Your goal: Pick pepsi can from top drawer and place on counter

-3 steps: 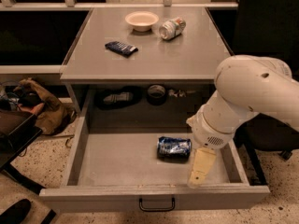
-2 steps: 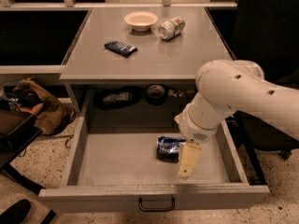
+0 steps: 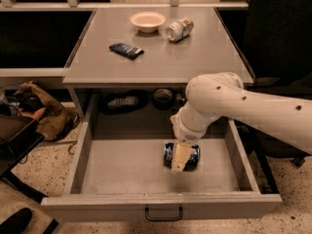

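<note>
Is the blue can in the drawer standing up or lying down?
Lying down. The pepsi can rests on its side on the top drawer floor, longer sideways than tall. The gripper hangs right over it.

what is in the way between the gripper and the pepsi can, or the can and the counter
Nothing visible. The gripper hangs right over the pepsi can in the open top drawer. On the counter, a bowl, silver can and dark packet lie toward its back and left.
</note>
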You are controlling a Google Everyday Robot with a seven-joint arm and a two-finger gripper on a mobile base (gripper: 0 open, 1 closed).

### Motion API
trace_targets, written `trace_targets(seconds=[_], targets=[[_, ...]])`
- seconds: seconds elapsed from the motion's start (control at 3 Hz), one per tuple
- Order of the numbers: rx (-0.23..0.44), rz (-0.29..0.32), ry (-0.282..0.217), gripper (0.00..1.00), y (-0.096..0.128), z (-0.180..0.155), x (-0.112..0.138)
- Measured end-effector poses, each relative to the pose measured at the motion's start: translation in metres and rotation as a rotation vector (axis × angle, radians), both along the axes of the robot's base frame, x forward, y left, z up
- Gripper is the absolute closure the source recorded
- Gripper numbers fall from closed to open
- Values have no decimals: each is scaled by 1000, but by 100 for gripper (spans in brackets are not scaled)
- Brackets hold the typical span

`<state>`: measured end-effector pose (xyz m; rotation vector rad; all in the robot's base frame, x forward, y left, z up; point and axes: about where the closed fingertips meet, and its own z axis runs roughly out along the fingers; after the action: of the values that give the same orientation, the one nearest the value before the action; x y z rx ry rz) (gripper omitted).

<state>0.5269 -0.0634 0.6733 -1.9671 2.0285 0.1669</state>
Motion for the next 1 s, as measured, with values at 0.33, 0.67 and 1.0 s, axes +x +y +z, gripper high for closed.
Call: trace_targets(seconds=[0.33,0.67,1.0], targets=[[0,0,0,0,0,0,0],[9,-53,-33,0,-9,-9,8],[15,-117,-102,0,-22,-9,22]])
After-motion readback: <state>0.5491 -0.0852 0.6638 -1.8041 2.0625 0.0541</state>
